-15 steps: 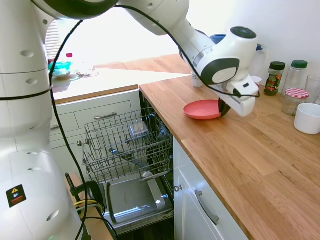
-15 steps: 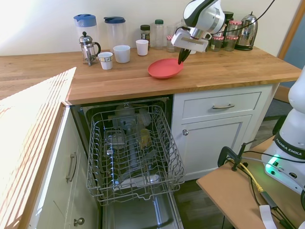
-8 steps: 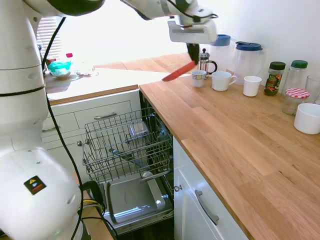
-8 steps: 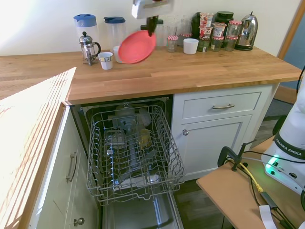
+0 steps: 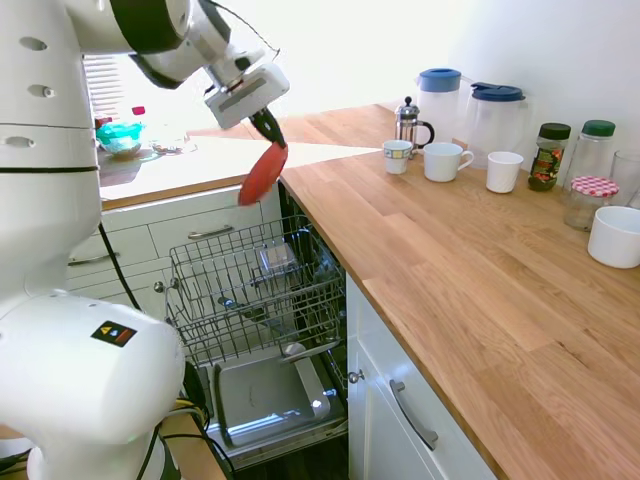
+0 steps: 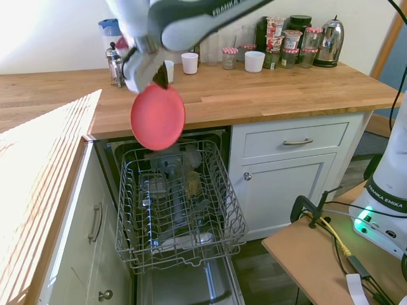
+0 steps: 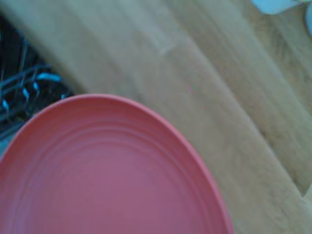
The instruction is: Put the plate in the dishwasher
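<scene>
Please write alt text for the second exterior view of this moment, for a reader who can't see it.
The gripper holds the plate by its top rim, hanging nearly upright in the air above the open dishwasher, whose wire rack is pulled out and partly loaded. Behind it, a wooden counter carries mugs, jars, jugs and a kettle.

The white arm reaches up from its base and bends over, with the wrist angled downward above the open space in front of the counter's edge. The gripper [image 5: 268,128] [image 6: 160,77] points down, its dark fingers [image 5: 272,131] pinched together on the upper rim of the plate [image 5: 262,172] [image 6: 158,117] [image 7: 107,175], which hangs nearly on edge beneath it.
</scene>
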### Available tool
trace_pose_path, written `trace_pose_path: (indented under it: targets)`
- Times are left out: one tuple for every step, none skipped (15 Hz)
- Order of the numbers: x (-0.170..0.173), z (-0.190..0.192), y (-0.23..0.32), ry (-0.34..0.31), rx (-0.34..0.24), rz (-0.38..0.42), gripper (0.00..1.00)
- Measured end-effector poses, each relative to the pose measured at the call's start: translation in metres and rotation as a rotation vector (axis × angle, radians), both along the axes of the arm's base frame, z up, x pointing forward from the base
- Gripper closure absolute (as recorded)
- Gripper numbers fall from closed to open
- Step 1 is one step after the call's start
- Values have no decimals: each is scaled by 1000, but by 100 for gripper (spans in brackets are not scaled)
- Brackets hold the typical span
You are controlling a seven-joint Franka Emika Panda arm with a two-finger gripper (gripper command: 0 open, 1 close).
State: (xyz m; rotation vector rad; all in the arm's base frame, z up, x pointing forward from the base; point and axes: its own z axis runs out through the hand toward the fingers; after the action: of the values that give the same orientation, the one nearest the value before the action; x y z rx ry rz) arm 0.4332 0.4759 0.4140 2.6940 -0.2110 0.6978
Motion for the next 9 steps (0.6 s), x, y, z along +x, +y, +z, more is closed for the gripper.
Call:
trace_pose_path:
  targets:
    - [-16, -23, 11, -6, -52, 49, 100]
    - [-34, -43, 22, -17, -102, 103, 100]
    - [-52, -60, 34, -32, -147, 158, 100]
    - [-70, -73, 47, -49, -190, 214, 100]
    - [-89, -87, 60, -68, -234, 269, 100]
    - [-107, -102, 73, -88, -277, 326, 100]
    - [-122, -118, 83, -112, -323, 380, 100]
    - [-133, -134, 92, -134, -366, 431, 100]
    - [-142, -150, 100, -151, -407, 481, 100]
